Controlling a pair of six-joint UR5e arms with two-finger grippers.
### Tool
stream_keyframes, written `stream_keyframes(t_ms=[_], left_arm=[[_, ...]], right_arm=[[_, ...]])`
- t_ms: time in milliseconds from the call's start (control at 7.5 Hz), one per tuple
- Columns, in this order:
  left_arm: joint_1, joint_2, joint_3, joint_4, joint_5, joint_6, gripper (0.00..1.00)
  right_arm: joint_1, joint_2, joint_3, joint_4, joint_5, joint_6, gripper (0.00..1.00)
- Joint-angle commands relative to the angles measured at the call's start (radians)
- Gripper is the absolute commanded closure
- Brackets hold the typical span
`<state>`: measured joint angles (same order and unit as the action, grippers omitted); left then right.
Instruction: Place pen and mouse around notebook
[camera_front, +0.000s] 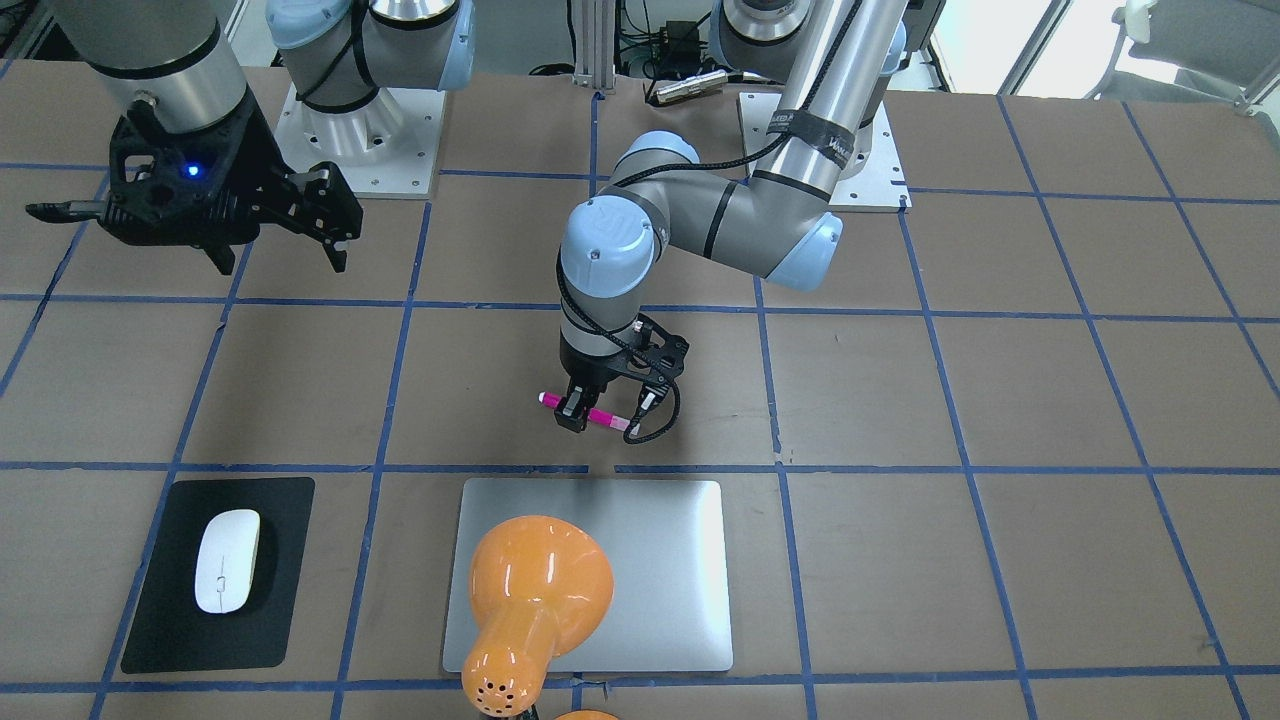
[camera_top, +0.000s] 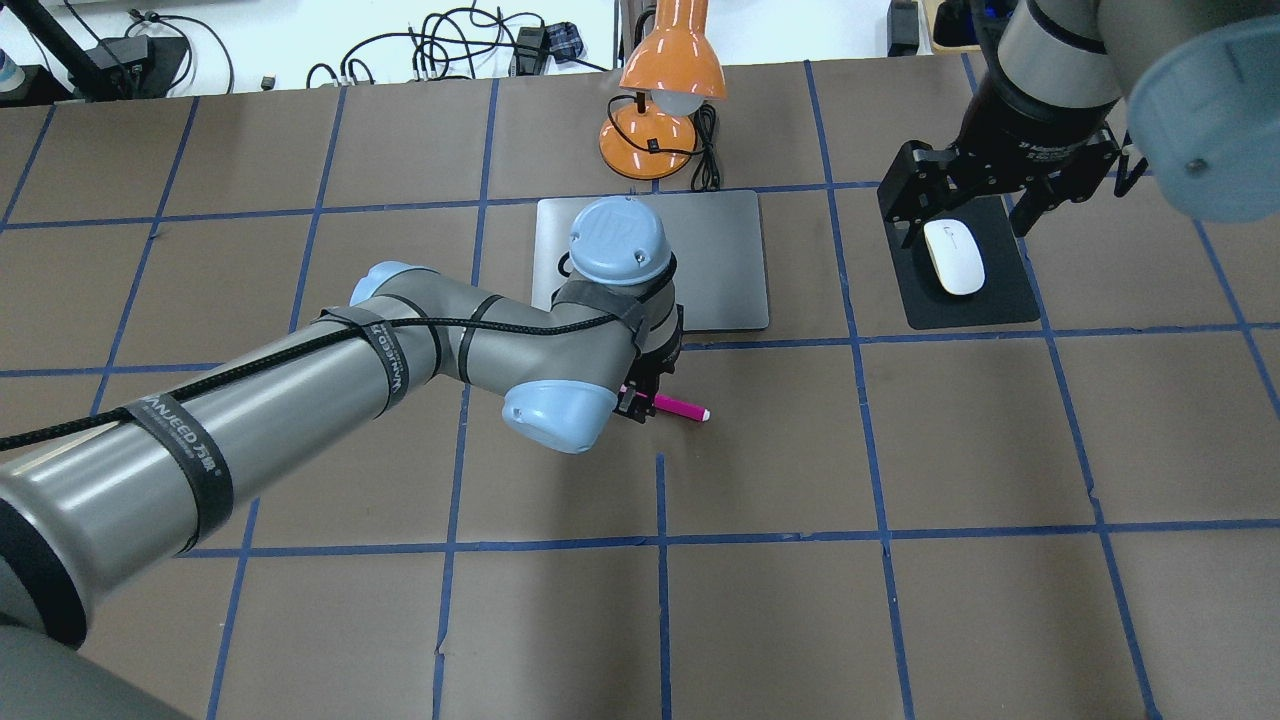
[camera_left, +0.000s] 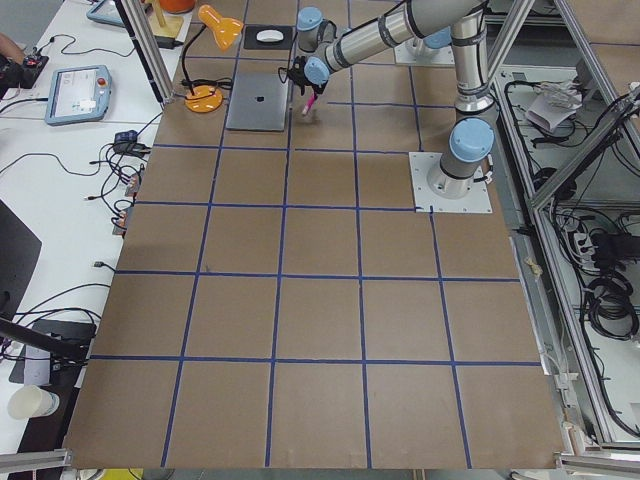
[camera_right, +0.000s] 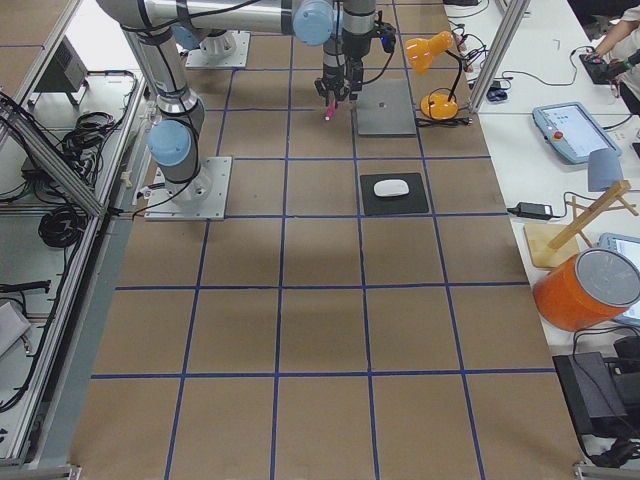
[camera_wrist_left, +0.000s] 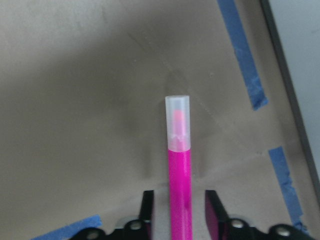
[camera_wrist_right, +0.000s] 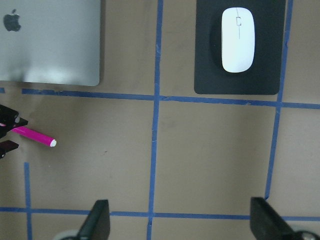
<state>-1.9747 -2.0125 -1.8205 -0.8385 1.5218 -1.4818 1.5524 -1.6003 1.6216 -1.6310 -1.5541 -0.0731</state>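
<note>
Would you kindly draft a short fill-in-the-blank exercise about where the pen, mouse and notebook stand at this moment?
1. The left hand is opening around the ____.
2. The mouse lies on a ____ mat.
3. The right hand has its jaws ____.
4. The lamp beyond the notebook is ____ in colour.
Missing words: pen; black; open; orange.
</note>
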Motion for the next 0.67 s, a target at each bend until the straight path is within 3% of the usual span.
stream_keyframes(t_ms=[0, 267, 533], left_arm=[[0.069, 0.034, 0.003, -0.023, -0.023, 0.366, 0.00], [0.164, 0.081, 0.038, -0.133, -0.055, 0.618, 0.00], [0.297, 0.132, 0.131, -0.339, -0.051, 0.978, 0.00]], right_arm=[[0.003, 0.028, -0.044, 0.011, 0.026, 0.009, 0.00], [0.008, 0.061, -0.096, 0.022, -0.006, 0.009, 0.00], [0.038, 0.075, -0.128, 0.057, -0.017, 0.021, 0.00]])
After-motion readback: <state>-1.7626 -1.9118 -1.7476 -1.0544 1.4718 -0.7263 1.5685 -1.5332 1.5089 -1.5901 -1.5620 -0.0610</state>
